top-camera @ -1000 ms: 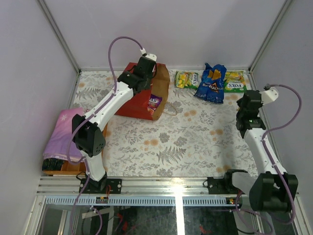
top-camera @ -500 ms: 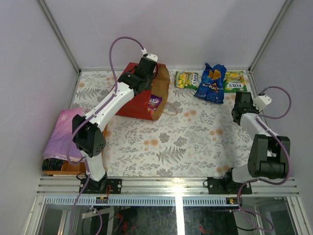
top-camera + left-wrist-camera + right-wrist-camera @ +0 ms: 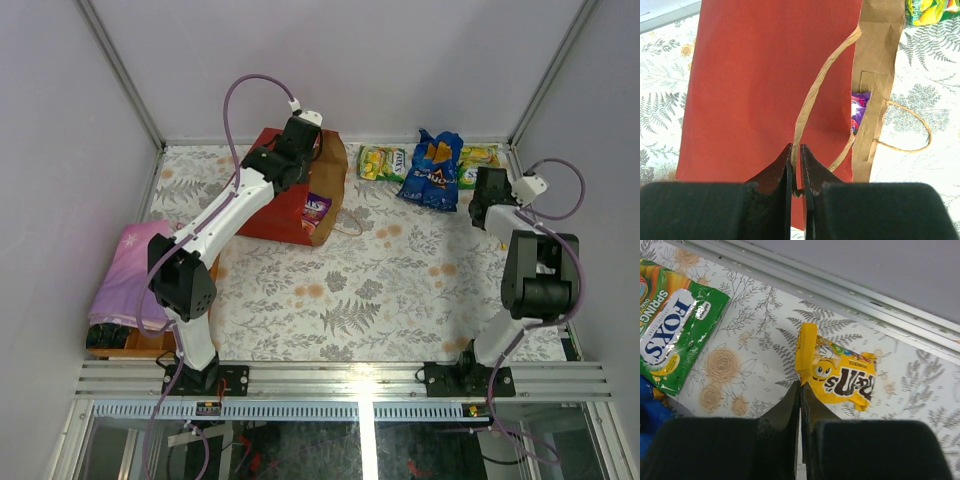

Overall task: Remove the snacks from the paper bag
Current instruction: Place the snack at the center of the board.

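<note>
The red paper bag (image 3: 285, 205) lies on its side at the back left, its brown mouth facing right. A purple snack packet (image 3: 317, 207) shows in the mouth (image 3: 858, 107). My left gripper (image 3: 303, 148) hangs over the bag, shut on its paper handle (image 3: 812, 95). Taken-out snacks lie at the back right: a green-yellow pack (image 3: 383, 162), a blue chip bag (image 3: 432, 170) and a green Fox's pack (image 3: 675, 335). My right gripper (image 3: 801, 384) is shut on the corner of a yellow M&M's packet (image 3: 842, 375), low over the table by the right side rail.
A wooden tray (image 3: 150, 345) with a folded purple cloth (image 3: 130, 270) sits at the left edge. The metal frame rail (image 3: 865, 295) and white walls close off the back and sides. The bag's second handle (image 3: 912, 127) loops out onto the floral tablecloth.
My right arm has folded back and carried its gripper toward the back right corner, beside the Fox's pack. The left arm and the bag have stayed put.
</note>
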Controlling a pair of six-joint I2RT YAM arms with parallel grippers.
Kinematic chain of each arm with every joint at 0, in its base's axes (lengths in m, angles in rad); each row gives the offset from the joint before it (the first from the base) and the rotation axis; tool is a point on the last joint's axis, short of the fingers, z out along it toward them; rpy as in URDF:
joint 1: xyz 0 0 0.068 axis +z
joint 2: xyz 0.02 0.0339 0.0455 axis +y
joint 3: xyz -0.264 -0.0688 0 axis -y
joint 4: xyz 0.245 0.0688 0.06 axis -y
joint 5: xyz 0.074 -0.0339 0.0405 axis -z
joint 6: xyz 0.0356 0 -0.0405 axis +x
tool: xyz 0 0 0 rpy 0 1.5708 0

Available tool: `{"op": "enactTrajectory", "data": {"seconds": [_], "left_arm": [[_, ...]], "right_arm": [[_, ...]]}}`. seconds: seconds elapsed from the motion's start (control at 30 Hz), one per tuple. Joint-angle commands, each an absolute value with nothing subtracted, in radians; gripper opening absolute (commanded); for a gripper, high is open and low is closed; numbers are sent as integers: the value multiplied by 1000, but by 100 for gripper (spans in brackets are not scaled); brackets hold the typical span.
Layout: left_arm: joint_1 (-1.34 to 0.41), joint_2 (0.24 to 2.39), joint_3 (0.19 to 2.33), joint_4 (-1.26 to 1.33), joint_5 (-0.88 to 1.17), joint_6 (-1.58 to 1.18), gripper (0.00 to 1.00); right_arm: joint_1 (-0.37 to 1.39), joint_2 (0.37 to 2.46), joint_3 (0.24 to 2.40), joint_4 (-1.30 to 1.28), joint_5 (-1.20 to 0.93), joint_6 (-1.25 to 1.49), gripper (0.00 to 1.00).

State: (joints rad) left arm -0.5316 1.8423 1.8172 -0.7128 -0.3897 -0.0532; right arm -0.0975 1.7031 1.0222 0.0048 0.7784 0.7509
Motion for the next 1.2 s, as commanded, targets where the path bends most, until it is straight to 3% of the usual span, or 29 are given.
{"op": "enactTrajectory", "data": {"seconds": [0.0, 0.3, 0.33, 0.37, 0.4, 0.43, 0.47, 0.6, 0.8, 1.03, 1.17], "left_arm": [[-537, 1807, 1822, -703, -424, -36, 8], [-537, 1805, 1823, -703, -440, -33, 8], [-537, 1805, 1823, -704, -439, -33, 8], [-536, 1806, 1822, -703, -440, -33, 8], [-537, 1806, 1824, -705, -439, -33, 8], [-537, 1807, 1824, -706, -439, -33, 8], [-537, 1807, 1824, -707, -439, -33, 8], [-537, 1808, 1824, -707, -442, -34, 8], [-538, 1815, 1829, -710, -437, -37, 8], [-559, 1816, 1830, -713, -446, -37, 8], [-566, 1821, 1831, -715, -458, -34, 8]], "right_arm": [[-96, 1778, 1122, 69, 768, 798, 1], [-95, 1817, 1203, 167, 627, 810, 17], [-95, 1806, 1196, 191, 600, 806, 31], [-95, 1794, 1187, 218, 570, 799, 59], [-95, 1781, 1183, 240, 534, 795, 81], [-95, 1772, 1183, 246, 501, 794, 97], [-95, 1764, 1186, 241, 454, 797, 100], [-56, 1714, 1163, 267, 312, 794, 99], [200, 1709, 1157, 416, 63, 675, 99], [446, 1916, 1277, 514, -143, 850, 81], [535, 2033, 1370, 493, -144, 900, 79]]}}
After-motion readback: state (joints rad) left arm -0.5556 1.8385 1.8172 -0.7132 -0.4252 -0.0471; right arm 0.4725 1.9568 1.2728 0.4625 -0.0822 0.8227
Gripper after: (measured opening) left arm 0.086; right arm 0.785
